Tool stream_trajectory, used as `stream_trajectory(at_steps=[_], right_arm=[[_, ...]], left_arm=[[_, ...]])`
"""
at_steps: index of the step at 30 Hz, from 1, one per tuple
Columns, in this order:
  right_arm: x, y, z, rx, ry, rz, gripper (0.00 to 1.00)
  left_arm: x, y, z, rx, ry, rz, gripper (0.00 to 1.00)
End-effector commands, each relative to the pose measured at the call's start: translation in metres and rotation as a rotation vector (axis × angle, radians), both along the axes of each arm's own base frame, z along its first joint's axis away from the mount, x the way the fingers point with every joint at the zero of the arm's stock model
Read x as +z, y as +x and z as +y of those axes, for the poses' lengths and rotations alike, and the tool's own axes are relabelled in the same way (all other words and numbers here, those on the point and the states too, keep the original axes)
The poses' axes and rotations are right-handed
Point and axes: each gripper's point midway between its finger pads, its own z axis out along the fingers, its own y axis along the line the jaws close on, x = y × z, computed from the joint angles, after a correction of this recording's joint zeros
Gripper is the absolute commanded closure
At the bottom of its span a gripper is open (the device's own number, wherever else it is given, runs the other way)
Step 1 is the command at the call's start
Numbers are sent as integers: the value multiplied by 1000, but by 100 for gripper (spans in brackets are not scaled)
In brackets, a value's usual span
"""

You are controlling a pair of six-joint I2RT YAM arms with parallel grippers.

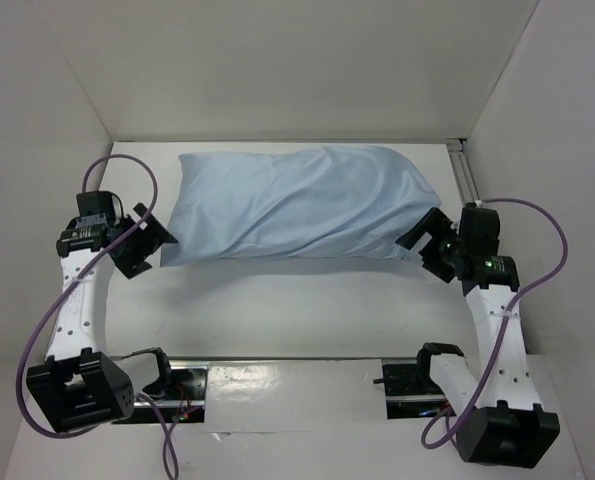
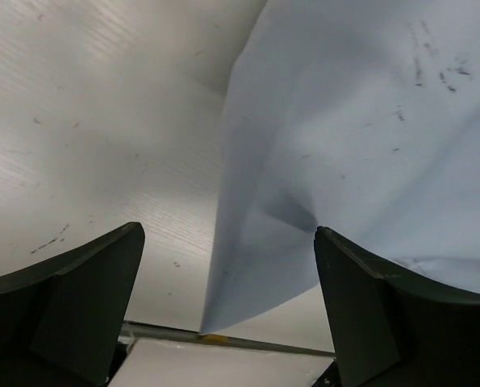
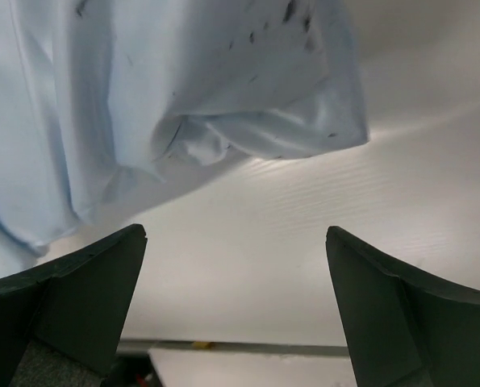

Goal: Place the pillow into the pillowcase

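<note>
With the left claw [image 1: 155,243] and right claw [image 1: 423,242] both gaping empty at the near corners of the plump pillowcase [image 1: 302,203] lying across the far table [image 1: 297,310], the pillow seemingly inside though hidden, I mean to move each in onto its corner and close on the cloth.

No text, label, brand, number or sign can be read in any view. The small dark specks on the pillowcase [image 2: 433,72], toward 1 o'clock in the left wrist view, form no letters.
</note>
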Motion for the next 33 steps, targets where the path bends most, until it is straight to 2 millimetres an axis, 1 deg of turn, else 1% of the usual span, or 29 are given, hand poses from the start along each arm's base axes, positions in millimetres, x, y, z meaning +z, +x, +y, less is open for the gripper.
stream_trajectory(at_steps=[1,2,3,5,6,7,8,9,10,11,13,14,15,16,17,18,19,20,21,23,24,26,27,28,29,30,31,32,33], right_arm=[[-1,-2,34,53,214,-7,0],[-3,-1,36,51,229,-9,0],[-6,1,36,42,240,-12,0],[-8,10,36,25,258,-47,0],[-11,16,35,26,257,-58,0],[-11,21,35,18,267,-78,0],[-11,34,32,7,263,-110,0],[-18,39,29,-10,260,-112,0],[-16,47,26,-18,248,-138,2],[-11,62,22,-21,233,-199,3],[-15,76,13,-61,214,-221,15],[-18,88,8,-63,187,-225,21],[-10,98,5,-74,177,-240,45],[-10,103,4,-65,165,-237,64],[-16,108,-1,-70,137,-206,81],[9,116,-2,-58,122,-254,96],[19,118,-6,-63,102,-265,100],[31,117,-11,-71,62,-286,100],[60,120,-14,-71,42,-351,100],[100,116,-20,-74,-19,-438,100],[128,111,-21,-76,-39,-479,100],[163,101,-21,-59,-77,-553,100],[189,93,-21,-55,-92,-601,100],[201,90,-21,-51,-101,-617,100],[217,82,-20,-41,-126,-649,100],[241,72,-18,-46,-132,-675,100],[252,67,-16,-42,-153,-691,100],[261,63,-21,-71,-190,-702,100],[266,57,-18,-66,-202,-695,100]], left_arm=[[13,13,-13,-73,-53,-98,0],[8,10,-17,-85,-76,-88,0],[10,11,-21,-101,-92,-109,0],[7,15,-39,-166,-182,-173,0],[5,17,-46,-180,-220,-188,4],[5,17,-55,-207,-257,-198,11],[0,16,-59,-213,-273,-195,21],[3,18,-60,-221,-276,-208,57],[-2,19,-59,-218,-282,-191,81],[2,23,-60,-225,-291,-195,97],[9,26,-57,-227,-277,-198,100],[19,33,-56,-231,-268,-222,100],[26,36,-52,-217,-266,-239,100],[36,38,-51,-222,-255,-265,100],[53,46,-48,-205,-242,-302,100],[63,49,-47,-203,-238,-324,100],[75,53,-44,-199,-226,-354,100],[101,59,-39,-188,-210,-412,100],[114,60,-36,-169,-215,-429,100],[140,64,-25,-114,-217,-478,100],[165,66,-21,-107,-201,-533,100],[190,66,-17,-77,-197,-578,100],[219,61,-14,-70,-176,-646,100],[235,56,-17,-71,-170,-683,100],[248,53,-10,-34,-163,-715,100],[271,49,-9,-31,-147,-765,100],[283,42,-10,-15,-135,-792,100],[294,38,-7,-2,-117,-813,100],[317,34,-7,-1,-90,-860,100]])
